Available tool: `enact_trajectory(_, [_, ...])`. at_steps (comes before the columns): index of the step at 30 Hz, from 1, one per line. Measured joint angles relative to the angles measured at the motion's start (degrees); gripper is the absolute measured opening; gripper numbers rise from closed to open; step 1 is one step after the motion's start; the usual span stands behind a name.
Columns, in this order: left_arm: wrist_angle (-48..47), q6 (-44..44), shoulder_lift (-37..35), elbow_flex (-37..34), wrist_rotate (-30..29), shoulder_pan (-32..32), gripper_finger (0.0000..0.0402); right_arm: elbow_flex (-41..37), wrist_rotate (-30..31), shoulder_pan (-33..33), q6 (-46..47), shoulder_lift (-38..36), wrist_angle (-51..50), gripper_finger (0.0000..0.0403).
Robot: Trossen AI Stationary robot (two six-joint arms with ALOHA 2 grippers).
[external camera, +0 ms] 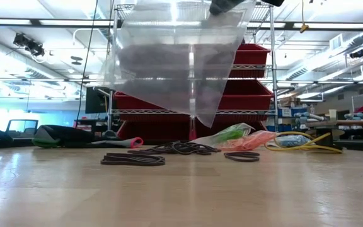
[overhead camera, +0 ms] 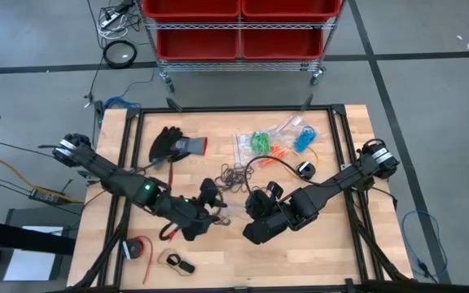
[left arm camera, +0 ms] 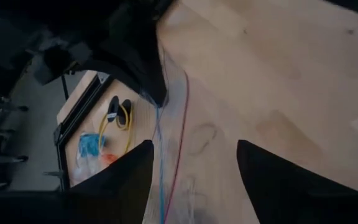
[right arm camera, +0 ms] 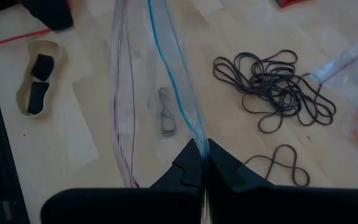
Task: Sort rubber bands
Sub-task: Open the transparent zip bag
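Note:
A clear zip bag (external camera: 181,57) hangs over the table's middle, with my right gripper (right arm camera: 202,158) shut on its top edge. My left gripper (left arm camera: 194,180) stands open just left of it (overhead camera: 210,203); the bag's red and blue zip strip (left arm camera: 166,155) runs between its fingers, and I cannot tell if they touch it. A heap of black rubber bands (right arm camera: 272,87) lies on the wood beyond (overhead camera: 234,175), with single bands (external camera: 133,159) nearer. Green (overhead camera: 259,142), orange (overhead camera: 279,152) and blue (overhead camera: 304,138) bands lie in small clear bags at the far side. My right gripper pinches the bag's top edge (right arm camera: 194,140), at the zip strip, between its two shut fingers. The fingers slant down from the table's right side. The bag hangs below them, its lower corner (external camera: 200,123) clear of the table.
A black glove (overhead camera: 173,145) lies far left. A red roll (overhead camera: 139,248) and a tan piece with black parts (right arm camera: 36,84) lie near left. A yellow cable (overhead camera: 316,159) curls at the right. A cart of red bins (overhead camera: 238,28) stands behind the table.

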Motion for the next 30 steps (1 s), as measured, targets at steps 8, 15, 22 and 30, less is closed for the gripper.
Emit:
enact_trajectory(8, [-0.1,1.7,4.4,3.7,-2.1,0.8,0.0234,0.0,-0.3,-0.5,-1.2,0.0,0.0,0.0])
enact_trajectory(15, [-8.5,0.5,6.9,10.2,1.2,2.5,0.0233,0.0,-0.3,-0.7,-2.0,0.0,-0.1,0.0])
enact_trajectory(22, [-14.5,-1.8,11.1,11.5,4.9,4.2,0.0223,0.0,-0.3,-0.7,-2.2,0.0,0.0,0.0])
enact_trajectory(30, [-16.5,-0.6,13.2,11.5,3.3,4.4,0.018,0.0,-0.7,-0.7,-2.4,0.0,-0.4,0.0])
